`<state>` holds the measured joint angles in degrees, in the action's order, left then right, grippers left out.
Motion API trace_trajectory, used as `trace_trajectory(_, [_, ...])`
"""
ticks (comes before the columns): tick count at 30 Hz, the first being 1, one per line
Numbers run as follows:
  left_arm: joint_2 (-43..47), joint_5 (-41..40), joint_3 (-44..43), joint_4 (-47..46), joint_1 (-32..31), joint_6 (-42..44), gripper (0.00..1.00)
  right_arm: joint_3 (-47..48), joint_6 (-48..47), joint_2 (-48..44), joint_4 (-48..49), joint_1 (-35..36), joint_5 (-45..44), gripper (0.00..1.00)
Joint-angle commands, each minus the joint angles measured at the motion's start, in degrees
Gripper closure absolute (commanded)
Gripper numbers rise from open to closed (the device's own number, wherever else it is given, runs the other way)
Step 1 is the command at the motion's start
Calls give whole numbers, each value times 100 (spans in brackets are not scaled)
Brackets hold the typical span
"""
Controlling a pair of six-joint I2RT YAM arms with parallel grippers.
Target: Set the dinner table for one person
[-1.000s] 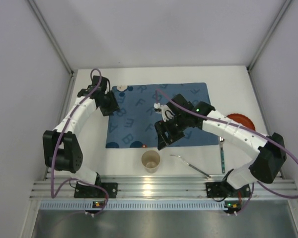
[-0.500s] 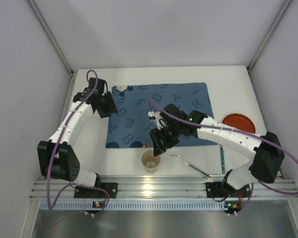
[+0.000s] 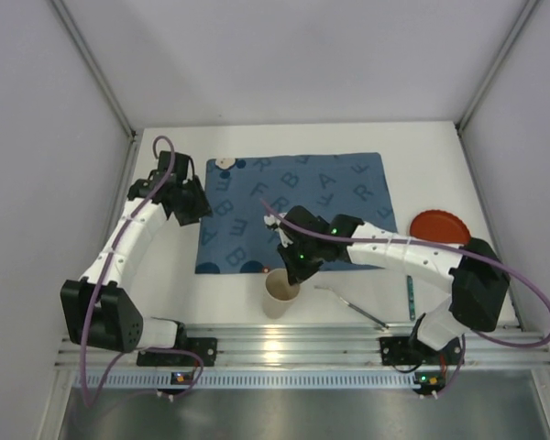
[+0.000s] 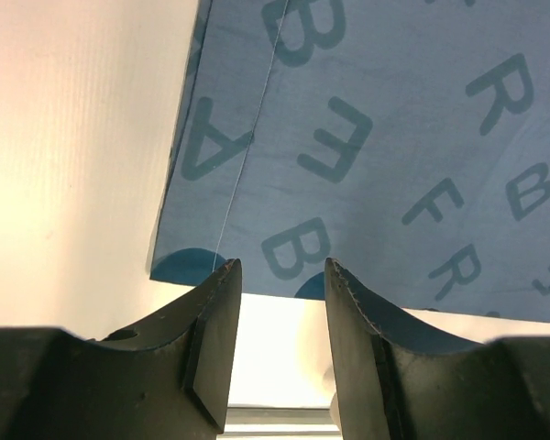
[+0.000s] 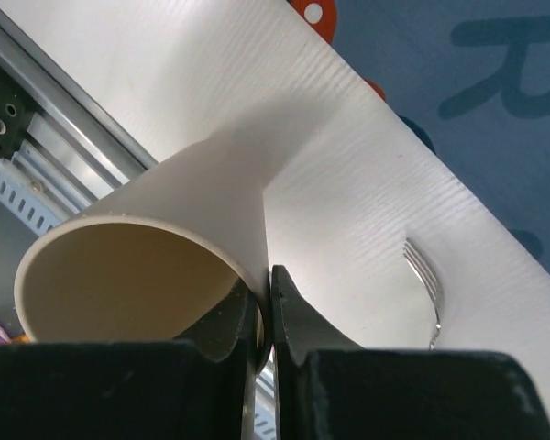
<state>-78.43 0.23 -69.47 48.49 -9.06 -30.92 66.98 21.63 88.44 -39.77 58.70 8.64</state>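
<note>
Our table (image 3: 422,151) lies under both arms, its rail (image 3: 293,353) along the near edge. The right gripper (image 5: 265,298) is clamped on the rim of the cup (image 5: 165,229), one finger inside and one outside. The cup is tilted and sits just off the near edge of the placemat (image 3: 293,197). We see a fork (image 3: 353,306) just right of the cup, a spoon (image 3: 410,291) farther right, and a red dish (image 3: 443,225) beyond it. The left gripper (image 4: 282,275) hovers at the placemat's left edge, jaws apart, holding nothing.
</note>
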Motion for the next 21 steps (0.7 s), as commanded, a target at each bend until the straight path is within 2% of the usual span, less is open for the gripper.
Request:
trace_trajectory(1, [258,-199,109,90,-26,42,53,938,-167,-161,-336,107,-495,100])
trace_trajectory(6, [285,-216,241,12,-26,16,53,2701,-492,67,-1628,28,-1917,100])
trace_trajectory(8, [276,-164,302,-102,-26,-19,53,3091,-598,356,-2121,-270,-2251,100])
trace_trajectory(15, [57,-49,215,-366,-26,-64,53,3952,-572,1024,-2096,-2071,-1788,100])
trace_trajectory(18, [-75,-146,31,-367,-26,103,54,4699,-572,1813,-2192,-2914,-1673,100])
trace_trajectory(21, [-233,-225,-84,-358,-17,235,54,5394,-485,2473,-2158,-3415,-1323,100])
